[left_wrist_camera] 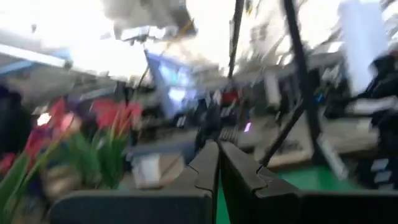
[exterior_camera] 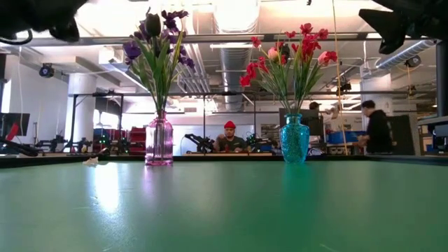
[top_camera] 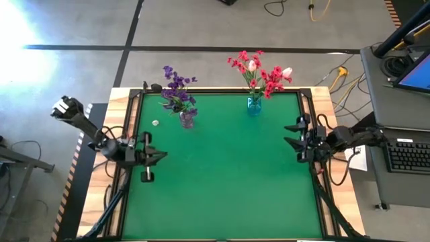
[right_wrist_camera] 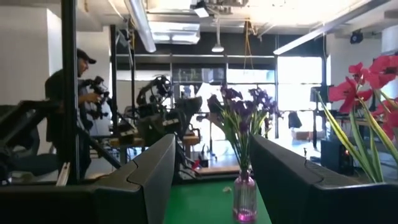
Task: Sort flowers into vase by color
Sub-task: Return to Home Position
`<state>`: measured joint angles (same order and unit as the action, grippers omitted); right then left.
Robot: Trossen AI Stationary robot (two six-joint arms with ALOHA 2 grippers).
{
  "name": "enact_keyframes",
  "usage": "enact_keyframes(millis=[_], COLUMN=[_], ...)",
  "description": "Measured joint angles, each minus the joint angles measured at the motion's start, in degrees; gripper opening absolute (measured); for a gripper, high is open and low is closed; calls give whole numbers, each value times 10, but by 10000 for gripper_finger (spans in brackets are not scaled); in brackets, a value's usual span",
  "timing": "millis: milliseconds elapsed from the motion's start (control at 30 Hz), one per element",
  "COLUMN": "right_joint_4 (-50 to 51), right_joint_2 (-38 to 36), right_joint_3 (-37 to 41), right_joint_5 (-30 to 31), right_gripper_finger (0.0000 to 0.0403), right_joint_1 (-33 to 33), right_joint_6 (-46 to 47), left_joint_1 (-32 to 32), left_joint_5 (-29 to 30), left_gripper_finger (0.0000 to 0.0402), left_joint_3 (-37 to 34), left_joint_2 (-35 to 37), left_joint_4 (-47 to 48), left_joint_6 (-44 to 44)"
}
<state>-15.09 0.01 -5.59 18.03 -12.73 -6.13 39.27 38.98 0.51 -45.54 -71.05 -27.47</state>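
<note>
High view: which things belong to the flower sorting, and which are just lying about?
Job: purple flowers in violet vase; red and pink flowers in blue vase; left gripper and right gripper at sides of green mat.
Lying about: pale scrap on mat; keyboard; floor cables.

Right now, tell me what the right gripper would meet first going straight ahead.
Likely the violet vase, which stands in the gap of the open right gripper; depth is unclear, so it might pass beside it.
</note>
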Motion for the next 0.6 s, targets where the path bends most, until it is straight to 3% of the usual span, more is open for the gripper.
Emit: enact_keyframes(millis=[133, 300, 600], right_joint_4=[-1, -2, -2], right_joint_2=[6, 8, 6], right_joint_3=[3, 3, 29], right_joint_5=[0, -16, -1], right_gripper_finger=[199, 199, 199], right_joint_1=[0, 0, 0], right_joint_6=[-5, -13, -76], left_joint_1=[-7, -9, -9], left_joint_5=[55, 49, 53], left_gripper_finger=[0, 0, 0], left_joint_3=[0, 2, 3], left_joint_2=[97, 218, 455], left_joint_4=[150, 267, 610], left_joint_6=[60, 58, 121])
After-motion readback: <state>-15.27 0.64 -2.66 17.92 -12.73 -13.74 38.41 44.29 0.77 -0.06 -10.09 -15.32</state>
